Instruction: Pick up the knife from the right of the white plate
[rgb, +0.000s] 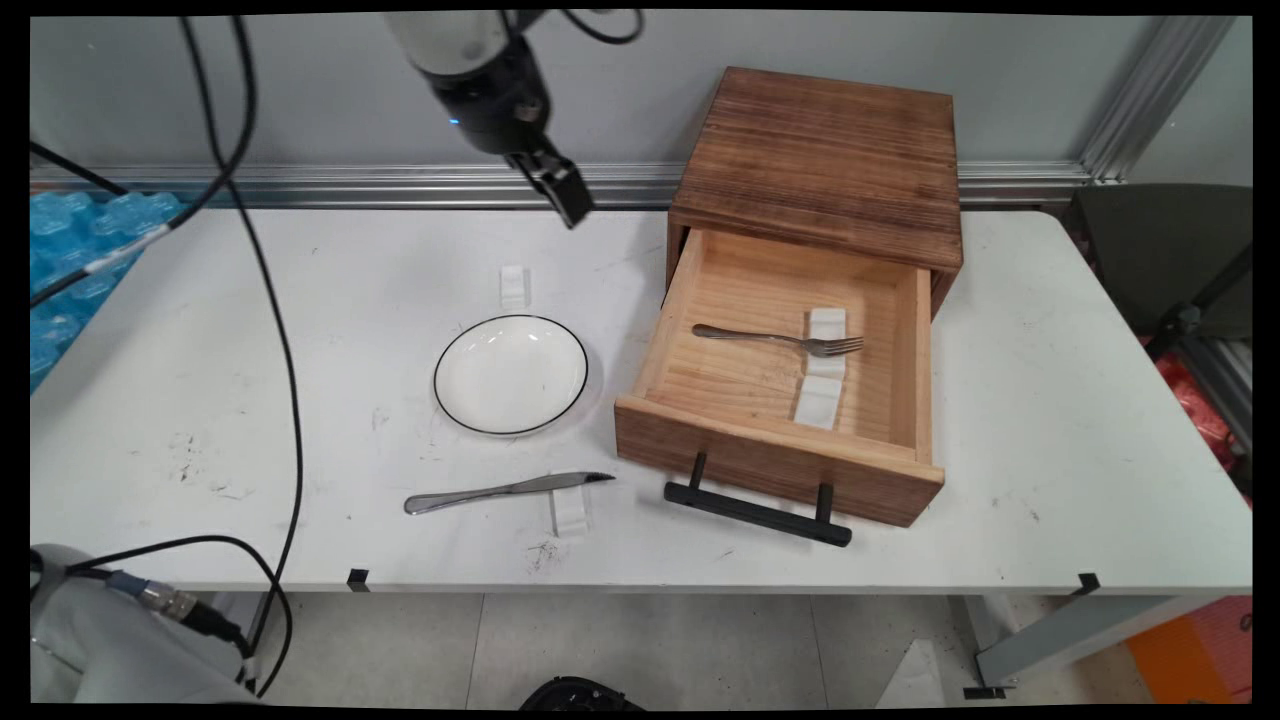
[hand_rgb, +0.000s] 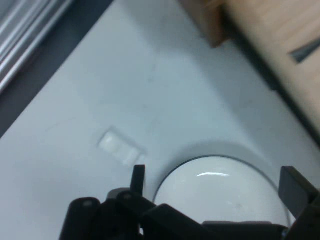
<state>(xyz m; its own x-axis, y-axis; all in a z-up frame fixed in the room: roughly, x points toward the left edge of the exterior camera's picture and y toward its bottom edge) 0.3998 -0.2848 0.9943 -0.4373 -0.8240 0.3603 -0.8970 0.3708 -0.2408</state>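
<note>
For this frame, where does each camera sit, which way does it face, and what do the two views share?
Main view: fixed above the table's near side, looking down across it to the wall; shows the raised gripper, the plate, knife and open drawer holding a fork.
Hand view: on the hand, looking down along the open gripper; its fingers frame the plate.
Shared: plate, drawer corner, white block beside the plate.

A fork (rgb: 778, 340) lies in the open wooden drawer (rgb: 780, 400).
</note>
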